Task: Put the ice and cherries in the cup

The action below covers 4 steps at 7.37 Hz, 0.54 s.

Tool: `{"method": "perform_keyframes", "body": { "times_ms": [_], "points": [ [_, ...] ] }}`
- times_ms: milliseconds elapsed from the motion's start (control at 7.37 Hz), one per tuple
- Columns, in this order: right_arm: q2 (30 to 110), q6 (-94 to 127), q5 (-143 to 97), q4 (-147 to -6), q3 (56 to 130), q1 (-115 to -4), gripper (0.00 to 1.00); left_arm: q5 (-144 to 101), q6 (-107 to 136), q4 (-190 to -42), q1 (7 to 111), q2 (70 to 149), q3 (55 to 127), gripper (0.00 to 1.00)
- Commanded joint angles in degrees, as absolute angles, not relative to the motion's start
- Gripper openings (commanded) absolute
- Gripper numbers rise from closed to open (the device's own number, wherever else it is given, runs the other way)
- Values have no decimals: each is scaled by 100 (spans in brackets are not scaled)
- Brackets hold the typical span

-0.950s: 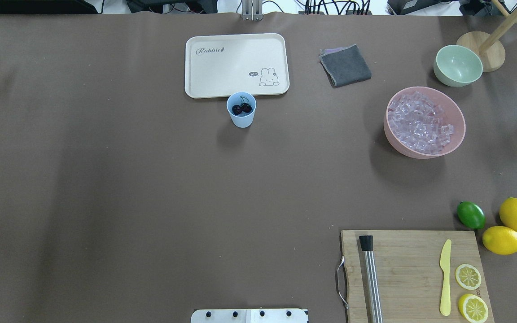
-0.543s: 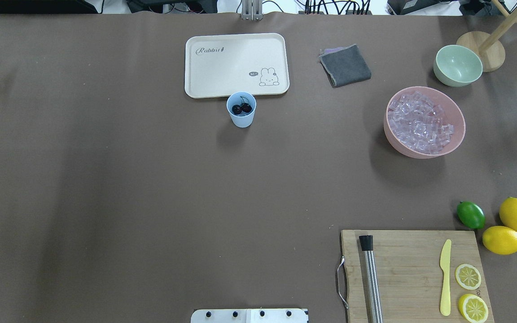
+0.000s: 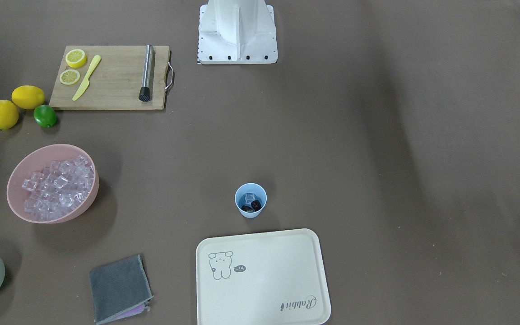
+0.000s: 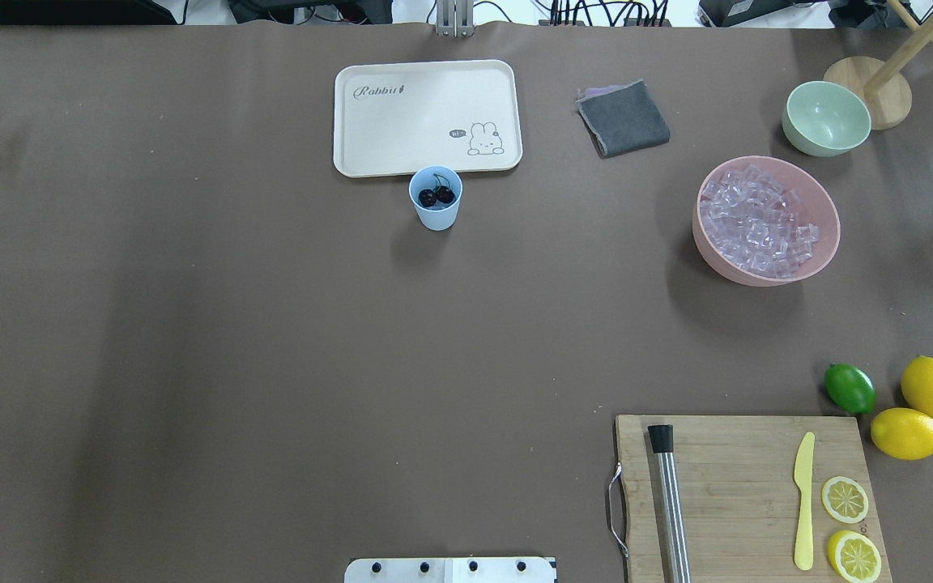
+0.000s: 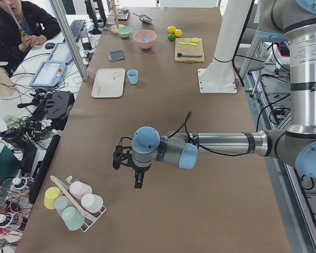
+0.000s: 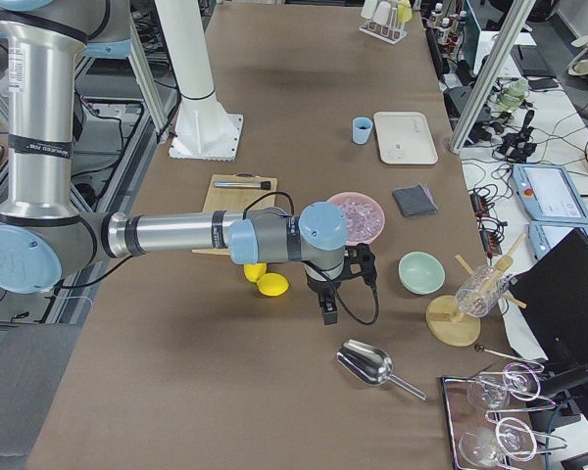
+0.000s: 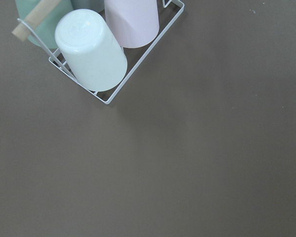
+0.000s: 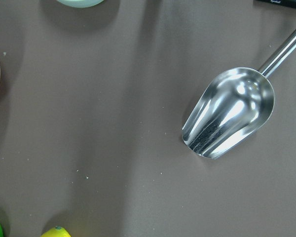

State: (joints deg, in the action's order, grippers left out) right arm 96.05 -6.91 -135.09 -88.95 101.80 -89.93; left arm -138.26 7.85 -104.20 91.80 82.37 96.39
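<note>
The cup (image 4: 435, 212) stands just beside the tray (image 4: 377, 129), with ice (image 3: 251, 197) and cherries (image 4: 436, 195) inside. My left pincer (image 5: 138, 181) and right pincer (image 6: 328, 311) hang far off at opposite ends of the tabletop (image 4: 191, 324), and the left looks slightly nearer. I cannot tell whether either is apart or together. Overhead, nothing has shifted since a second ago.

The left gripper (image 5: 138, 181) and the right gripper (image 6: 327, 311) show only small and side-on, so their jaws' stance cannot be told. The scoop (image 8: 229, 111) loses its handle at the right edge.
</note>
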Motion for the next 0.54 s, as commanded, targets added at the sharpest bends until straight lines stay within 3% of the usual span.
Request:
{"method": "perform_keyframes", "body": {
  "times_ms": [0,407],
  "points": [
    [9589,-686,-13526,-8895,10195,-8991,99,-13825,747,-10204,9167,8244,9651,98],
    [9484,-677,-13535,-8903,10169,-8991,99,-13816,747,-10195,9167,8244,9668,98]
  ]
}}
